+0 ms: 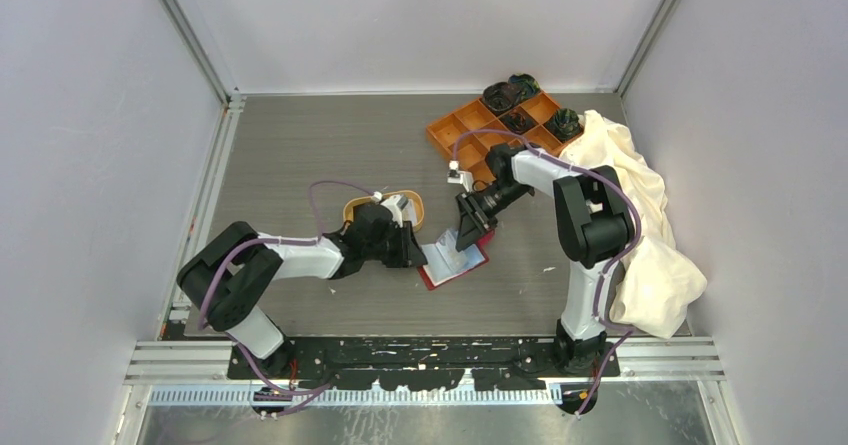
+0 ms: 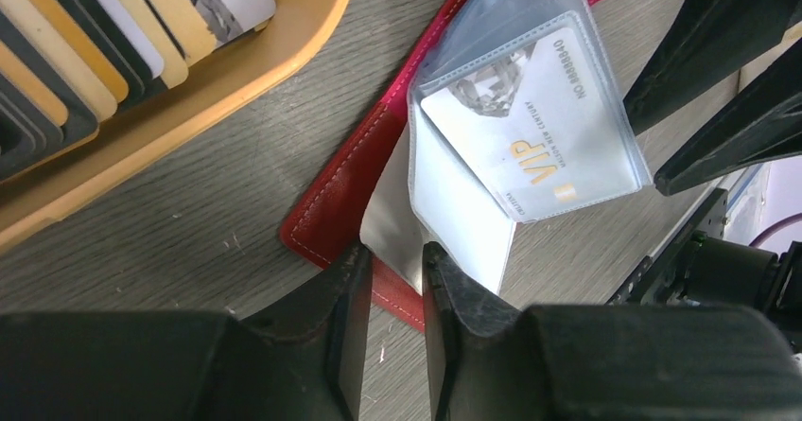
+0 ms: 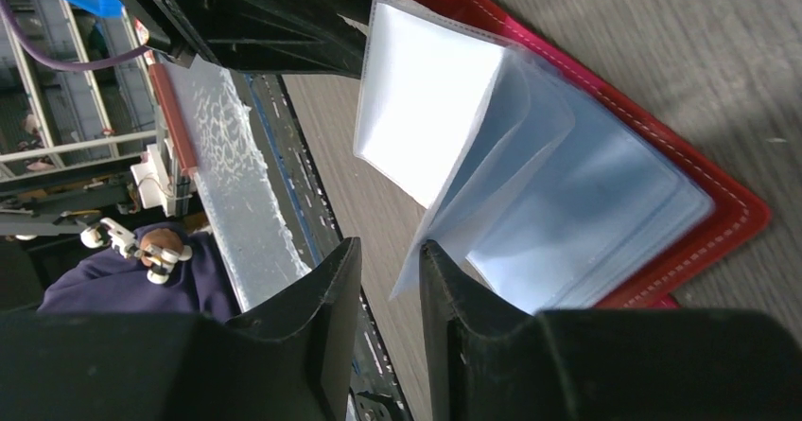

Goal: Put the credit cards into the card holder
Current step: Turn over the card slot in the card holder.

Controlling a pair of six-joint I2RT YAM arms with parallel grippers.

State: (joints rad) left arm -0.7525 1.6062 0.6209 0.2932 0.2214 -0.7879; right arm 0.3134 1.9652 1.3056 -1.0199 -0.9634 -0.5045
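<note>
At centre of the top view, between left gripper (image 1: 416,255) and right gripper (image 1: 468,239), sleeving cards (image 2: 530,128) into the open holder (image 1: 458,265), straddling its clear leaves (image 3: 567,194) with both finger pairs narrowly parted, clamping nothing, likely needing next a fresh one from the dish (image 2: 236,71).

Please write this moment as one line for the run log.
card holder: open | VIP card: in sleeve | left gripper, right gripper: at sleeve edges, grip unclear | dish: more credit cards inside
</note>
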